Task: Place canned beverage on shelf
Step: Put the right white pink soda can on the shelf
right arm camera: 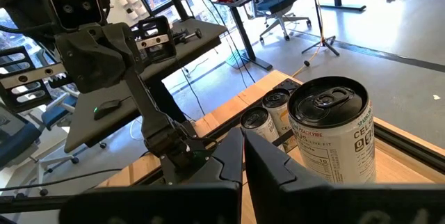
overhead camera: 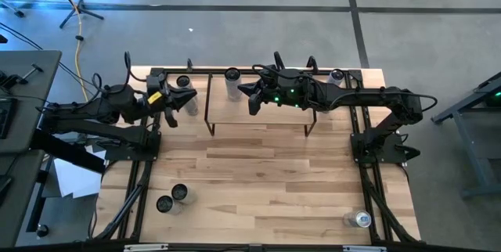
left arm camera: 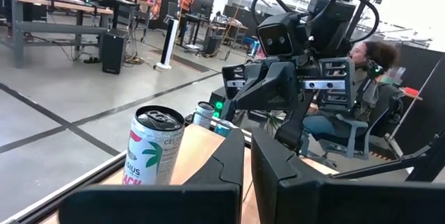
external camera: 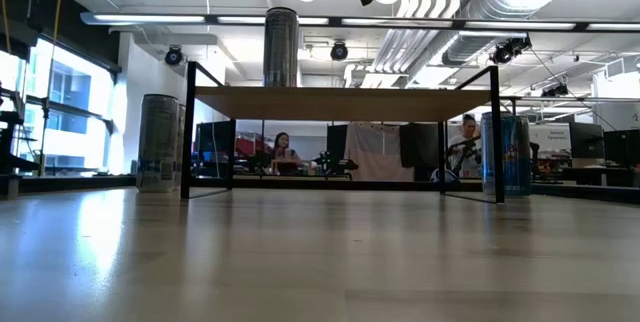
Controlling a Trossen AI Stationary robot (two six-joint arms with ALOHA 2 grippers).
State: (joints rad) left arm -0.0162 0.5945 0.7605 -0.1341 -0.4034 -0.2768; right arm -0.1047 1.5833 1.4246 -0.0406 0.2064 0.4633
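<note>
The shelf [overhead camera: 262, 120] [external camera: 340, 103], a light wood top on thin black legs, stands at the table's far middle. A tall canned beverage [overhead camera: 232, 75] [external camera: 281, 47] [right arm camera: 332, 130] stands upright on the shelf's far left corner. My right gripper [overhead camera: 250, 100] [right arm camera: 243, 160] hovers shut above the shelf, just right of that can. My left gripper [overhead camera: 190, 100] [left arm camera: 247, 165] is shut in the air left of the shelf, beside a white can [overhead camera: 182, 84] [left arm camera: 154, 147] standing on the table. Neither gripper holds anything.
Another can [overhead camera: 337, 74] [external camera: 505, 152] stands on the table at the far right, beside the shelf. Two cans [overhead camera: 172, 198] stand near the front left and one [overhead camera: 362, 219] at the front right. People sit in the room beyond the table.
</note>
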